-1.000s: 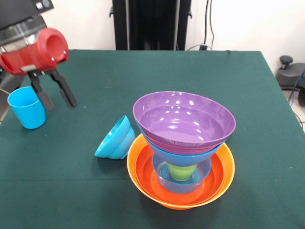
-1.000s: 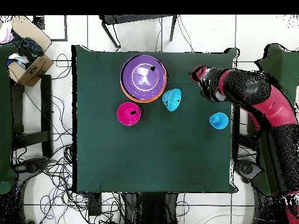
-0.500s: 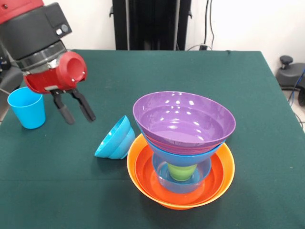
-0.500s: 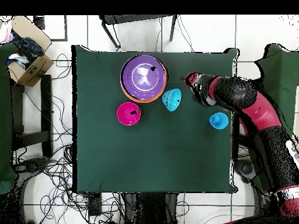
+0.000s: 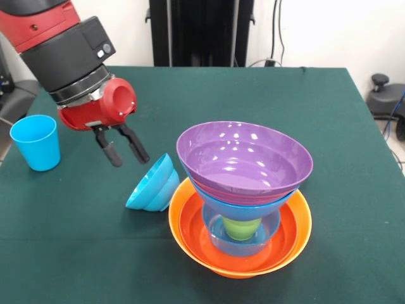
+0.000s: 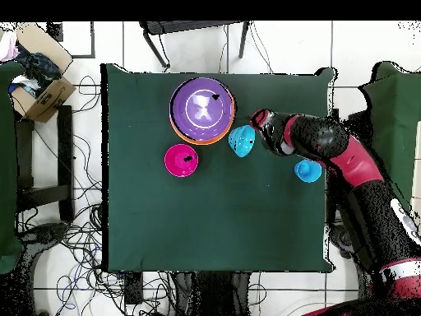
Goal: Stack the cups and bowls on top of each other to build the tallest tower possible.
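The tower stands near the table's front: a purple bowl (image 5: 244,158) (image 6: 200,109) on a blue bowl (image 5: 243,204), with a lime green cup (image 5: 242,227) under them inside a pale blue bowl, all in the orange bowls (image 5: 190,237). Nested blue bowls (image 5: 152,185) (image 6: 241,141) lie tipped on their side just left of the tower. My gripper (image 5: 128,156) (image 6: 256,126) hangs open and empty just above and left of them. A light blue cup (image 5: 36,141) (image 6: 307,170) stands upright at the left edge. A pink-red bowl (image 6: 181,160) sits alone, seen only from overhead.
The green table (image 5: 329,126) ends just left of the light blue cup. A black stand (image 5: 201,31) rises behind the table. Off the table, a cardboard box (image 6: 37,70) sits on a side stand and cables cover the floor.
My arm has swung from beside the light blue cup toward the tipped blue bowls, dropping lower. The gripper stayed open. No bowl or cup moved.
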